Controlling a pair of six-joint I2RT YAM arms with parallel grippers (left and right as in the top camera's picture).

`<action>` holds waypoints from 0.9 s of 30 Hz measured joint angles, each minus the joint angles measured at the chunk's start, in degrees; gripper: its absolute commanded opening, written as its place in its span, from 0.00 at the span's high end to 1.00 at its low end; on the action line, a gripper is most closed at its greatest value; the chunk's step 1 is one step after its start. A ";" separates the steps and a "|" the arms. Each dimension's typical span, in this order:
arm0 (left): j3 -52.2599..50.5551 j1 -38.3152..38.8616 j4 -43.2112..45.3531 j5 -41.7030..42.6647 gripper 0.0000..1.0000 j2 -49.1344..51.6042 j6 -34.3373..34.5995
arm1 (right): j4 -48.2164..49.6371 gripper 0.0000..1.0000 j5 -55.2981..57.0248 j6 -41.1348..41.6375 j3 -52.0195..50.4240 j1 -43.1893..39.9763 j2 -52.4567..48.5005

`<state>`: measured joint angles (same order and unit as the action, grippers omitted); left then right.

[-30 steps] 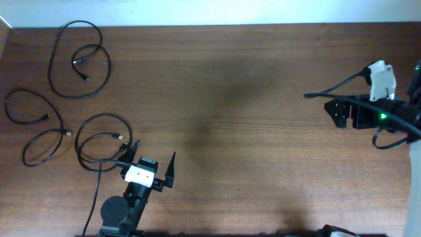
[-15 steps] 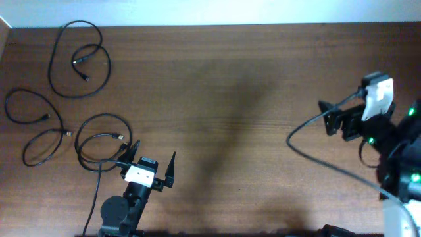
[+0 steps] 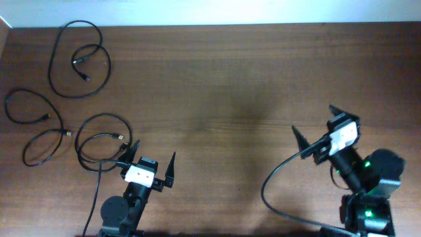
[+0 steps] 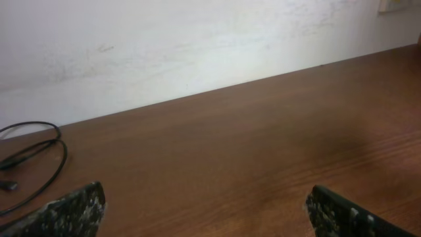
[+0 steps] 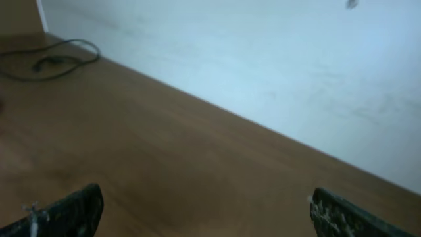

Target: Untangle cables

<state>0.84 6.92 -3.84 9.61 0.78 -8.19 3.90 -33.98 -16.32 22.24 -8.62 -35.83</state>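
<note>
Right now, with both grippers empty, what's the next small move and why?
Probably none beyond parking: I would bring the right gripper back to its resting place. Overhead, the nearest cable, the middle cable and the far cable lie as separate loops, none visibly crossing another, and the right gripper is open and empty too.

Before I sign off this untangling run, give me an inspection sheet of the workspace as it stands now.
Surface: brown wooden table, no spills seen.
Job's things: three thin black cords lying apart: far cord, middle cord, near cord; none held.
Clutter: nothing seen.
Hands: left hand open, empty; right hand open, empty.
Cables: thick black arm cable arcs over the table beside the right hand.
Surroundings: white wall behind the table.
</note>
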 measured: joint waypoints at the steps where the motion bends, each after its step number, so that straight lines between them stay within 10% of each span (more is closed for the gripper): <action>1: 0.00 0.00 0.00 0.00 0.01 0.02 0.00 | 0.20 0.01 0.55 0.00 -1.44 0.57 1.05; 27: 0.00 0.00 0.00 0.00 0.01 0.02 0.00 | 1.88 0.01 6.73 7.15 -21.64 2.51 23.65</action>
<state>0.84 6.92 -3.84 9.61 0.80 -8.19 5.78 -27.24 -9.17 0.60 -6.11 -12.19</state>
